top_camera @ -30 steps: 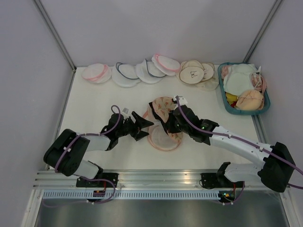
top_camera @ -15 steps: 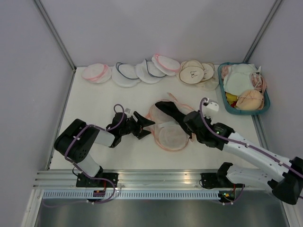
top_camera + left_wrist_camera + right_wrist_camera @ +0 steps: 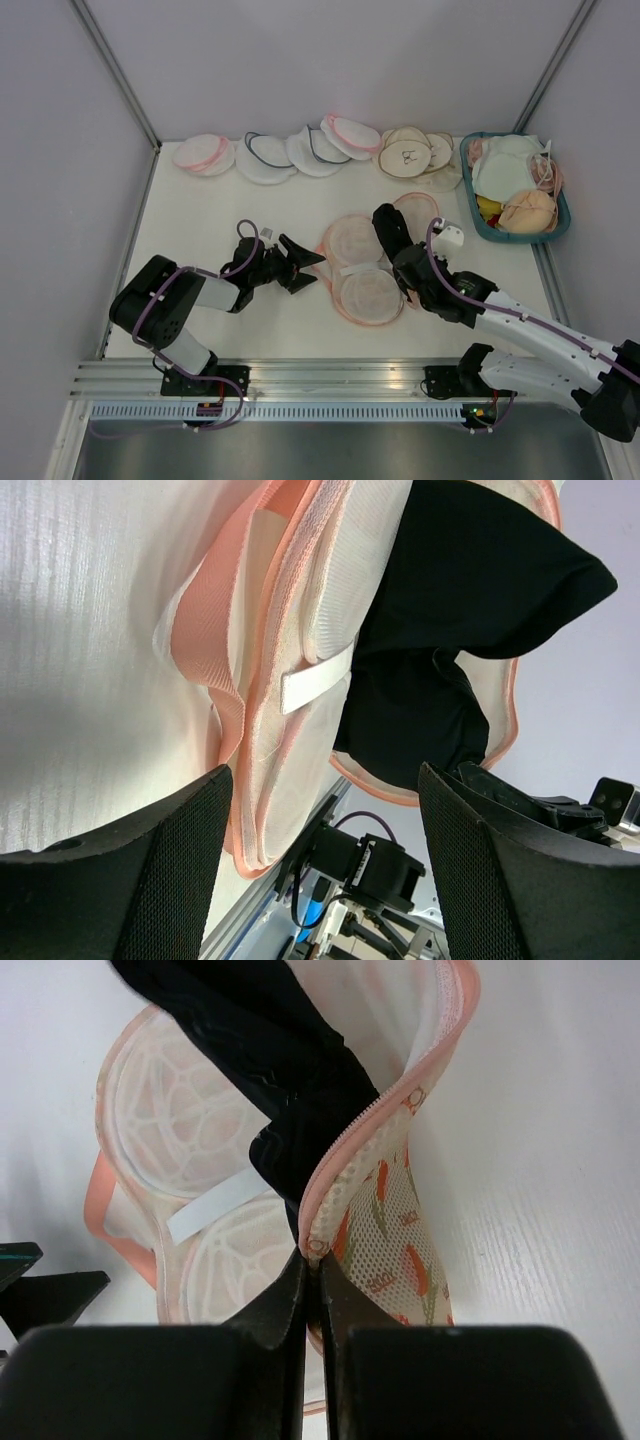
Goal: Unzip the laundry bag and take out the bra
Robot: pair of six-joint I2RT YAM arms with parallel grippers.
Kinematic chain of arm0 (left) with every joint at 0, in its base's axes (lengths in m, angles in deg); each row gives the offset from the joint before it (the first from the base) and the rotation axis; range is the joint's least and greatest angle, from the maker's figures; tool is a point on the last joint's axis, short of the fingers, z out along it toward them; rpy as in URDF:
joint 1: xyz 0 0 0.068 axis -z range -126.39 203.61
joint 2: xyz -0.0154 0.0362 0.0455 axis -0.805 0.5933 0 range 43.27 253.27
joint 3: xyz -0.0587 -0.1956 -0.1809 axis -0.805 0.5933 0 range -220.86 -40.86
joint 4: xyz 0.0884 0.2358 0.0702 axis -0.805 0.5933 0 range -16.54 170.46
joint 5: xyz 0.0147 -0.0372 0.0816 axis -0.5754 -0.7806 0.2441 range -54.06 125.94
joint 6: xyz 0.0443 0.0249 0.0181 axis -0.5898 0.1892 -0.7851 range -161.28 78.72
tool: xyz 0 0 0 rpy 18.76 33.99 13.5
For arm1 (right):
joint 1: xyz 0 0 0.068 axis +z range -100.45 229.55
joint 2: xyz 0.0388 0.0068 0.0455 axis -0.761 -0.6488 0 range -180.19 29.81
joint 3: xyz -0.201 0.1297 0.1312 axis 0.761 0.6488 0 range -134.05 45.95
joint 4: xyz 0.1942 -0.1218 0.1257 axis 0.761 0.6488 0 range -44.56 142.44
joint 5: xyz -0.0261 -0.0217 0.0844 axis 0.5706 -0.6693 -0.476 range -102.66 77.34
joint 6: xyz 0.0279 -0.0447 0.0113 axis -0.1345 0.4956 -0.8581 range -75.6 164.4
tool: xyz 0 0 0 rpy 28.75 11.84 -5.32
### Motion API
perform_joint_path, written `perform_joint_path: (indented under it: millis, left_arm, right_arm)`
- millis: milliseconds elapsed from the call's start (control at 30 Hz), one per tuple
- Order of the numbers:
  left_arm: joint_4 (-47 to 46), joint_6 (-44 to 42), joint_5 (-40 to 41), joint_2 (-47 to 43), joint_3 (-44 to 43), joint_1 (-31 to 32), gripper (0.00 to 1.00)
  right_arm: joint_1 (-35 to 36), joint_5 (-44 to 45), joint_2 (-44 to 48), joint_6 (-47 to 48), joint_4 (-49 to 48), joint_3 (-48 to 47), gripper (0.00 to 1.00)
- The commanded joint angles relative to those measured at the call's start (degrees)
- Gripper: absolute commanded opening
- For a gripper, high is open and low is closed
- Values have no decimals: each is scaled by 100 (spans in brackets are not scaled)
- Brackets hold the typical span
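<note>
The peanut-shaped cream fabric laundry bag [image 3: 365,292] with orange and green prints lies unzipped in the middle of the white table [image 3: 200,210], its pale pink mesh lining facing up. The plain black soft bra [image 3: 388,230] lies on the opened bag. The right gripper [image 3: 312,1263] has its fingers pressed together on the pink zip trim [image 3: 345,1150]. The left gripper [image 3: 313,271] has its fingers spread wide, just beside the bag's left edge.

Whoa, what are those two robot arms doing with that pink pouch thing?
They are getting a black bra out of a laundry bag. The bag is already unzipped and spread open on the table. The right pincer is pinching the bag's pink zip edge and holding it up. The left pincer is open beside the bag, holding nothing. The bra lies in the opened bag, not taken out yet.
</note>
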Motion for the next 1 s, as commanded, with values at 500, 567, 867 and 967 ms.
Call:
perform_joint_path:
  millis: [500,567,867,967]
  left_arm:
    - [-53,31,-480,-308,-68,-171,78]
    - [52,5,-498,-439,-50,-198,78]
    - [1212,-760,-718,-1082,-322,-286,80]
    - [1686,-1198,-815,-1336,-419,-294,80]
  right_arm:
    - [-188,1649,642,-2201,2212,-178,80]
    - [-197,1728,581,-2044,2301,-346,84]
    - [-337,1387,424,766,308,-145,78]
    - [-1038,168,-128,1443,-606,93,79]
